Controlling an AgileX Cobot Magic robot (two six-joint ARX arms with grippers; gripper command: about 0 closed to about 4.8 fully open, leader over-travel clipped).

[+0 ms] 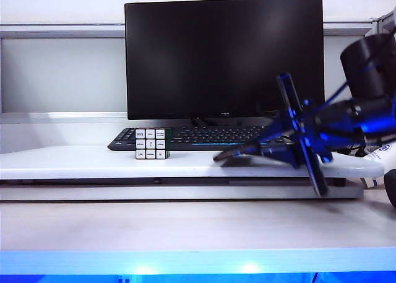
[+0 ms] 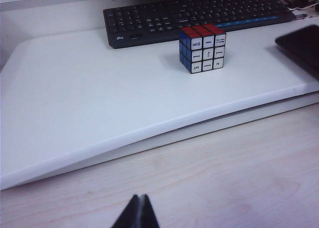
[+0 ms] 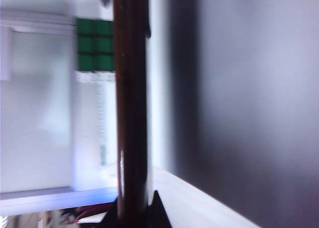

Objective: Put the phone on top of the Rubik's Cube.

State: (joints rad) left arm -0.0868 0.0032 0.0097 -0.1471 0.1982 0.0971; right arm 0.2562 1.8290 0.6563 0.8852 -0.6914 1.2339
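The Rubik's Cube (image 1: 153, 143) stands on the white raised board (image 1: 68, 162), just in front of the keyboard; it shows white tiles, a blue side and a red top (image 2: 202, 48). My right gripper (image 1: 258, 148) reaches in from the right and is shut on the phone (image 1: 230, 155), a thin black slab held low over the board, to the right of the cube. In the right wrist view the phone (image 3: 132, 113) runs edge-on between the fingers of the right gripper (image 3: 135, 200), with the cube's green side (image 3: 93, 43) beyond. My left gripper (image 2: 139, 203) is shut over the wooden table, away from both. The phone (image 2: 303, 46) also shows in the left wrist view.
A black keyboard (image 1: 204, 136) lies behind the cube, under a dark monitor (image 1: 224, 54). The white board's front edge (image 2: 164, 125) steps down to the wooden table (image 1: 185, 227). Cables and a white object (image 1: 378, 162) sit at the far right.
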